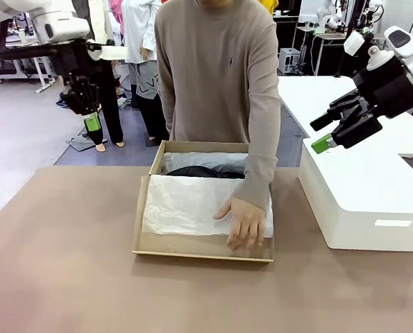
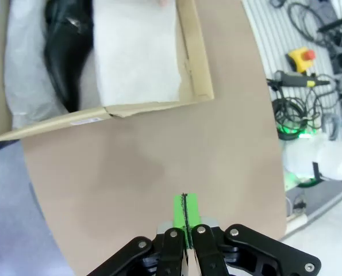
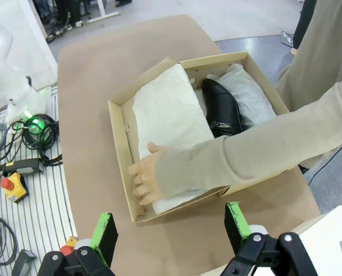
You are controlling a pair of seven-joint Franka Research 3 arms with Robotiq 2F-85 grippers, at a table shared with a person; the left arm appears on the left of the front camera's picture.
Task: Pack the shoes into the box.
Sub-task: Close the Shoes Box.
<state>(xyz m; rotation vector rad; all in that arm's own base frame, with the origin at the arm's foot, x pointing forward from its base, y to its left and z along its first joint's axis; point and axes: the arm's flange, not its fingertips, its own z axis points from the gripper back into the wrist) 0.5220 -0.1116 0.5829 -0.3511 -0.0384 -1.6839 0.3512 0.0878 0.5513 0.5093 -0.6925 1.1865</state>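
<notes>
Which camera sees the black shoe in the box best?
The right wrist view: the black shoe lies in the cardboard box, between white tissue paper, toe and buckle showing. The left wrist view shows it blurred at the top edge; the front view, just a dark sliver.

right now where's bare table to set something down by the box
Bare table left of the box and along its near edge. Crowded: the box holds tissue paper, a shoe and the person's hand; the white box leaves a narrow gap on its right.

Shoes [image 3: 221,108] mostly under tissue paper [image 3: 168,112] inside box [image 3: 120,135]; 2nd shoe can't tell. Sleeve [image 3: 262,146] hides pt of box's wall.
</notes>
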